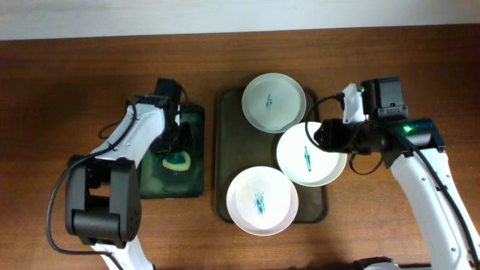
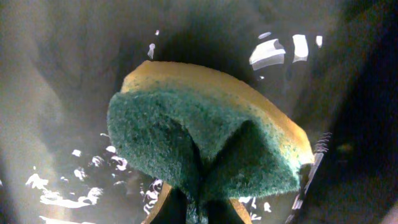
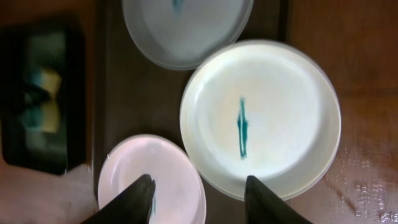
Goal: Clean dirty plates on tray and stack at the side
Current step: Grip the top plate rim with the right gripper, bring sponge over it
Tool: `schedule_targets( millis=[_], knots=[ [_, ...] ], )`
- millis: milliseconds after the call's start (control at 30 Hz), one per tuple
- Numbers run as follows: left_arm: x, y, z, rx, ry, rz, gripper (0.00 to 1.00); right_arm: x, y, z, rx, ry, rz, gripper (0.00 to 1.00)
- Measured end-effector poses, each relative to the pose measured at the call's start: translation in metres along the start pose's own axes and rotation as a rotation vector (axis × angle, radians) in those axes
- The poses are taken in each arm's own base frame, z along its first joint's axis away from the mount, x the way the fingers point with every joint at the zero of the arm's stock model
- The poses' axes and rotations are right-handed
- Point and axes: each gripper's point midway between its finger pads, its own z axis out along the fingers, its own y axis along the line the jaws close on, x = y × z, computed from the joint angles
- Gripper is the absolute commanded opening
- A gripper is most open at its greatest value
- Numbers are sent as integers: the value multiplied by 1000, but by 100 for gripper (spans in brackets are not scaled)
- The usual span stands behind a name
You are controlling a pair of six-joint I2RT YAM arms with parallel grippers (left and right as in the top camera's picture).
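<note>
The tray (image 1: 223,150) lies with its long axis pointing away from the robot. The far plate (image 1: 273,102) and near plate (image 1: 262,200) overlap its end rims. The middle plate (image 1: 311,154) overhangs its right rim, its smear (image 1: 307,156) running lengthwise. The right gripper (image 3: 202,199) hovers there, spread wide. Open table (image 1: 352,225) lies beyond. Left of the tray, the left gripper (image 2: 200,208) pinches a sponge (image 2: 205,143).

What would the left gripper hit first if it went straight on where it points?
The left gripper is shut on the sponge, so the sponge leads and likely meets the small dark green tray floor directly beyond. Gap unclear.
</note>
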Motion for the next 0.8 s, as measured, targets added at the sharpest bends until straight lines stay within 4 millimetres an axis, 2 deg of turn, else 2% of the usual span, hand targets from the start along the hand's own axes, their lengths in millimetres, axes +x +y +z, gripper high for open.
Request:
schedule_targets(
  millis=[67, 133, 200, 233, 267, 300, 400, 433, 533, 600, 633, 733, 800],
  knots=[
    [-22, -7, -20, 19, -64, 1, 0, 20, -9, 12, 34, 121, 33, 48],
    [-23, -6, -21, 12, -67, 1, 0, 34, -21, 38, 60, 251, 44, 45],
    [-24, -4, -21, 1, -70, 0, 0, 35, -28, 58, 68, 301, 42, 45],
    [-24, -3, -18, -7, -67, 0, 0, 28, -29, 70, 60, 290, 30, 46],
    [-24, -2, -14, -14, -61, 0, 0, 19, -27, 75, 43, 258, 13, 47],
    [-26, 0, -7, -28, -57, 0, 0, 11, -24, 77, 22, 224, -13, 47],
    [-23, 3, 25, -60, 0, 1, 0, 2, -20, 76, 4, 195, -50, 49],
    [-24, 4, 27, -65, 3, 2, 0, -6, -19, 74, 11, 167, -63, 49],
    [-24, 4, 25, -68, 12, 2, 0, -52, -12, 68, 8, 1, -121, 52],
    [-21, 6, 15, -80, 46, 0, 0, -70, -9, 68, 4, -70, -145, 52],
    [-26, 5, -2, -82, 48, 0, 0, -83, -9, 68, 16, -98, -158, 52],
    [-53, -4, -45, -54, -43, -1, 0, -113, -12, 77, 62, -73, -159, 48],
    [-69, -14, -74, -5, -123, -2, 0, -132, -19, 92, 101, -36, -152, 43]
  ],
)
